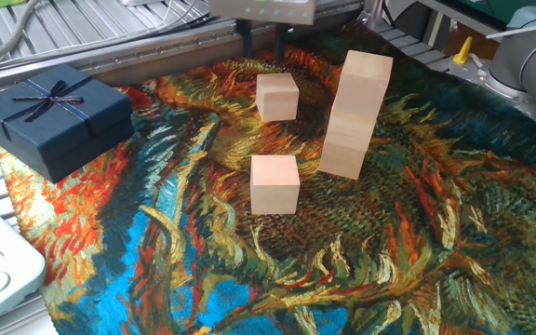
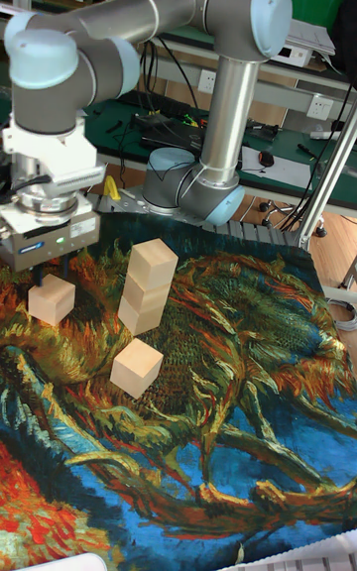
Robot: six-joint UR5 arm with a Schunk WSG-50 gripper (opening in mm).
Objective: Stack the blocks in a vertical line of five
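**Gripper Above the Far Cube, a Little Off to One Side**

Three blocks (image 1: pixel 355 113) already stacked in a slightly leaning column on the painted cloth (image 1: pixel 454 242); two cubes loose. Nearest loose cube (image 1: pixel 275 183) just in front of the column's foot, apart from it. Far loose cube (image 1: pixel 277 96) toward the back edge of the cloth, well clear of the column.

Gripper (image 1: pixel 260 42) hanging over that far cube, fingers pointing straight down, two dark fingertips visible with a gap between them, so spread and carrying nothing (the tall fixed view shows the tips too, below the gripper body (image 2: pixel 48 234)). Far cube (image 2: pixel 52 298) just below and slightly toward the column side of the tips in the fixed view: one finger roughly over the cube's top face, the other out past its edge. Not yet straddling, by this reading.

Probably the approach to the fourth pick. A small sideways shift toward the column likely needed before descending, so that both fingers clear the cube's opposite faces. No long axis to worry about with a cube; only the slight turn of its faces against the finger line. Navy gift box (image 1: pixel 52 115) well away, no obstacle.
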